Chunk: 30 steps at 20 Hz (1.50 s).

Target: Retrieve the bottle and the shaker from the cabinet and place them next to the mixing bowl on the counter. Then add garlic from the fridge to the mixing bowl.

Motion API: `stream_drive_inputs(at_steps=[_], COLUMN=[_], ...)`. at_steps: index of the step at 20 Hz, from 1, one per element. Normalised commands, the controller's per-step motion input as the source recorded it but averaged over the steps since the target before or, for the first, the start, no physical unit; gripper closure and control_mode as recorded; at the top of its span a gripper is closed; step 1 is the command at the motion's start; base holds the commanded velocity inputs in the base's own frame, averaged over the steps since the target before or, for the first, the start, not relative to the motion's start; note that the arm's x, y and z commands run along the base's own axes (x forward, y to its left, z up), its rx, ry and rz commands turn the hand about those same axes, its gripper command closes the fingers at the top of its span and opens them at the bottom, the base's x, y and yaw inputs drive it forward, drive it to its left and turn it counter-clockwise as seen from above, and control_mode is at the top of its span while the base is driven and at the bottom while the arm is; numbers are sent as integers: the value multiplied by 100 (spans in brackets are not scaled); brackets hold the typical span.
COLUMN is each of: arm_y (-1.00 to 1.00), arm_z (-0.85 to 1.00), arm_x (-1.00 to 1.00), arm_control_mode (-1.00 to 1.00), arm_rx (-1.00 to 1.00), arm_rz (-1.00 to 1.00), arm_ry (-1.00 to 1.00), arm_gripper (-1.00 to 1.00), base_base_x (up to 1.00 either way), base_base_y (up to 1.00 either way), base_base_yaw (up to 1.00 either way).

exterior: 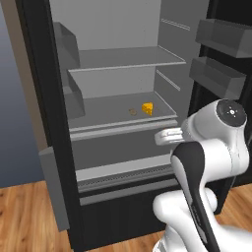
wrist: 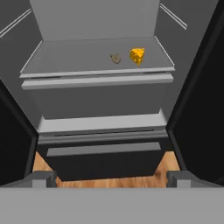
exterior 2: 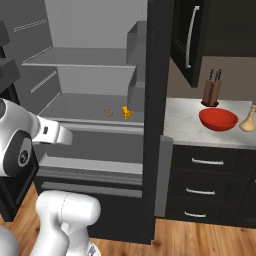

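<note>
The black fridge [exterior: 59, 162] stands open, its grey inside facing me. On its lower shelf lies the small brownish garlic [wrist: 115, 58] [exterior: 132, 111] [exterior 2: 108, 112]. My gripper [wrist: 111, 178] is open and empty, held in front of the fridge, lower than that shelf and well short of the garlic. The hand [exterior: 168, 137] [exterior 2: 56, 134] points into the fridge. To the right, the red mixing bowl [exterior 2: 218, 119] sits on the marble counter [exterior 2: 182, 125], with the tan bottle [exterior 2: 248, 120] just to its right. The dark cabinet [exterior 2: 200, 45] hangs above. The shaker is out of view.
A yellow cheese wedge [wrist: 137, 55] [exterior: 147, 108] lies just right of the garlic. Door bins [exterior: 216, 74] hang on the open fridge door at right. A knife block [exterior 2: 211, 91] stands behind the bowl. Dark drawers [exterior 2: 207, 162] sit under the counter.
</note>
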Motion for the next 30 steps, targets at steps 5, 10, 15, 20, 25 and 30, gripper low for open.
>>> stream_drive_inputs(at_steps=[5, 10, 15, 20, 25, 30], arm_y=[0, 0, 0, 0, 0, 0], arm_z=[0, 0, 1, 13, 66, 58], arm_x=[0, 0, 4, 5, -9, 35], arm_control_mode=[100, 100, -100, -100, -100, -100], arm_rx=[0, 0, 0, -1, 0, 0], arm_rz=[0, 0, 0, 0, 0, -3], arm_ry=[0, 0, 4, 2, -3, -2], arm_gripper=[-100, -100, -100, -100, -100, -100], base_base_x=[0, 0, 0, 0, 0, 0], base_base_y=[0, 0, 0, 0, 0, 0], base_base_yaw=[0, 0, 0, 0, 0, 0])
